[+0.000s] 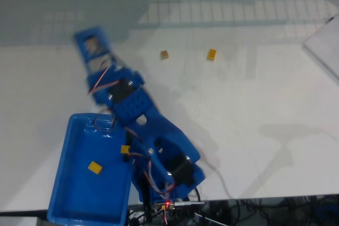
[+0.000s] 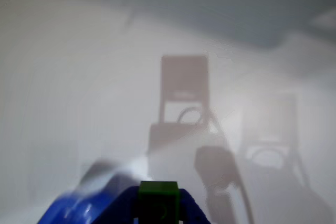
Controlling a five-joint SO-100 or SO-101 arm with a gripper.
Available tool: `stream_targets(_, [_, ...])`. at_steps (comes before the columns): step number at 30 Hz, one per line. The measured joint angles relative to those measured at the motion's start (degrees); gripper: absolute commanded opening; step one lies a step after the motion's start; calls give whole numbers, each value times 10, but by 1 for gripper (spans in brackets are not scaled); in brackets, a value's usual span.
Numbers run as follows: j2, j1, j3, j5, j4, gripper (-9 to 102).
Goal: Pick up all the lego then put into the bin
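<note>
Wrist view: hand [image 2: 158,219] pinches a dark green lego [image 2: 158,199].

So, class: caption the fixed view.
Blue arm beside the bin holding one lego; two more lie on the table.

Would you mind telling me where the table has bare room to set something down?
In the fixed view, the widest bare patch is the white table right of the arm, below the tan lego and yellow lego. Inside the bin, space is free around the yellow brick. It is crowded where the arm overlaps the bin's right rim.
</note>
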Motion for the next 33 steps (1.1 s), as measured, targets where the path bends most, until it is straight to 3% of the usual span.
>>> stream_targets(9, [76, -327, 0, 69, 221, 3])
stream_targets(12, [80, -367, 3, 65, 260, 7])
stream_targets(17, [75, -374, 8, 47, 296, 33])
stream_targets(20, [75, -374, 8, 42, 299, 38])
stream_targets(27, [55, -243, -2, -8, 240, 40])
stream_targets(30, [35, -119, -4, -44, 134, 40])
stream_targets(33, [-4, 32, 10, -61, -30, 39])
